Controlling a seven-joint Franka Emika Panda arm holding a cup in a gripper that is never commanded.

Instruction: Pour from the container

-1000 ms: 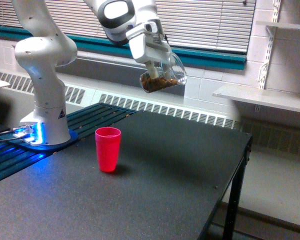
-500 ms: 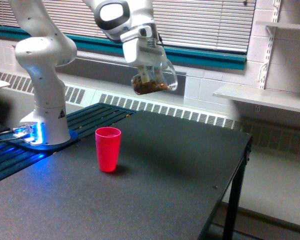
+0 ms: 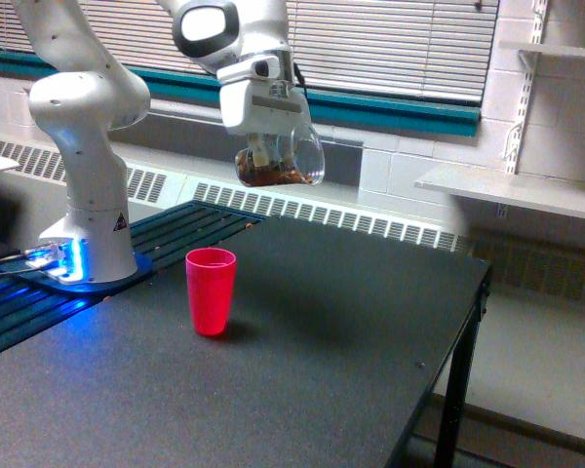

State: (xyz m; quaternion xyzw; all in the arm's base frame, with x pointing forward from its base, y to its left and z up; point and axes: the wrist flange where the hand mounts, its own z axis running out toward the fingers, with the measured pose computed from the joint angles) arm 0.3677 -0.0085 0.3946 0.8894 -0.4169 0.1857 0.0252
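A small clear rounded container (image 3: pixel 279 162) with brown bits in its bottom hangs in the air, tilted, above and a little to the exterior view's right of the red cup (image 3: pixel 211 290). My gripper (image 3: pixel 271 142) is shut on the container from the side. The red cup stands upright and open on the dark table (image 3: pixel 302 361), well below the container. Some of the cup's inside shows from this angle.
The arm's white base (image 3: pixel 90 229) stands at the table's left with a blue light at its foot. The table's right edge (image 3: pixel 468 322) drops off to the floor. A white shelf (image 3: pixel 512 190) juts from the wall at right.
The gripper has carried the container to the exterior view's left, toward the spot above the red cup, and the container has turned more level. The cup has not moved.
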